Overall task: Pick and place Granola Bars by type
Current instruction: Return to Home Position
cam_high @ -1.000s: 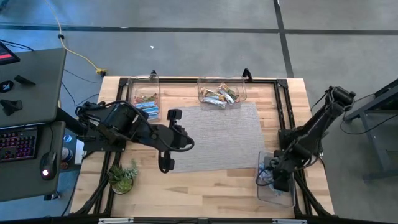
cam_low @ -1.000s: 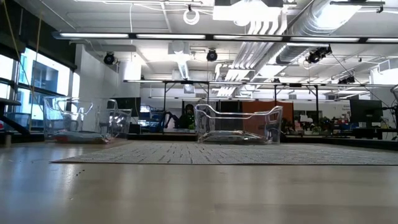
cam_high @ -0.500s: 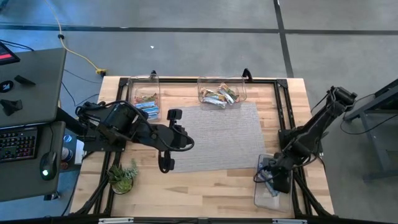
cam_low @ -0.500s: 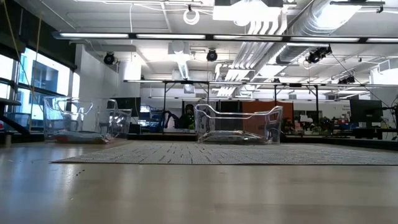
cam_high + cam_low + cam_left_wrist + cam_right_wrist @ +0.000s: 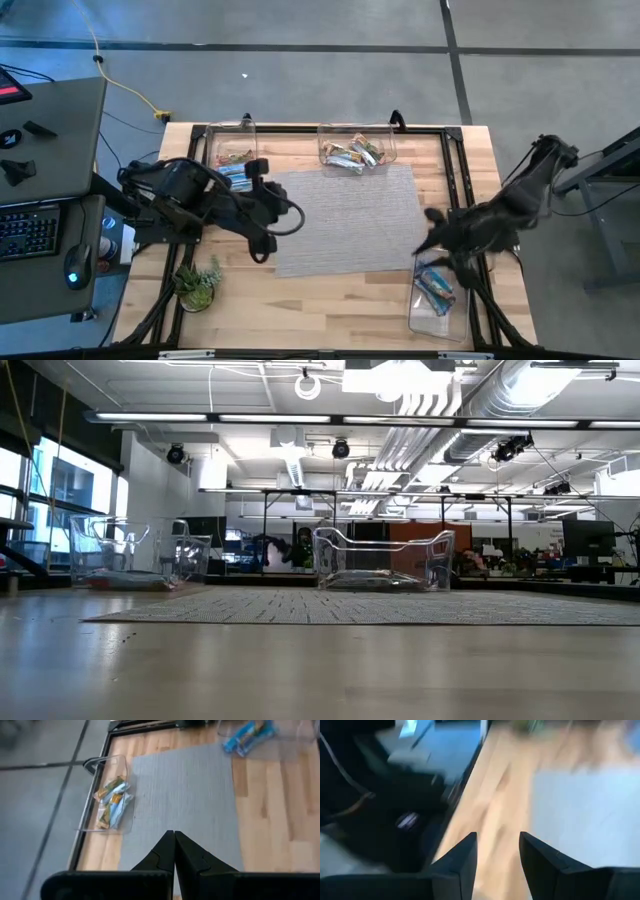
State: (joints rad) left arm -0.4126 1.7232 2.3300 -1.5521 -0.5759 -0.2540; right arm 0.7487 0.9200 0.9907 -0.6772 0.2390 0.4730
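Wood table (image 5: 330, 310) with a grey mat (image 5: 350, 215) in the middle, open lab floor behind it. Three clear bins sit around the mat.

Status: sorting looks done to me. I see no loose Granola Bars on the mat or on bare wood, and every bar I can find is in a bin. My guess is that only parking both arms is left.

Bins:
- Near-right bin (image 5: 440, 330), just off the mat's corner: blue bars (image 5: 437, 287) only, a small pile lying flat.
- Far-centre bin (image 5: 325, 135), at the mat's far edge: mostly white/silver bars (image 5: 352, 157). My left wrist view also shows tan-and-green wrappers in there, so it may be mixed.
- Far-left bin (image 5: 245, 125): tan-orange bars (image 5: 230, 158) plus several bright blue ones. I can't tell what type those are. My left arm covers part of this bin from above.
- I can't pick out the dark bar anywhere.

Hands:
- Left hand (image 5: 174, 837): fingers pressed together with nothing between them, over the mat's left edge and pointing across it.
- Right hand (image 5: 497, 836): fingers apart and empty, above the table near the mat's right edge, close to the blue bin and clear of it.

The low view shows two of the bins upright on the far side and neither arm. The plant (image 5: 197, 283) sits at the near-left corner, well apart from all three bins.
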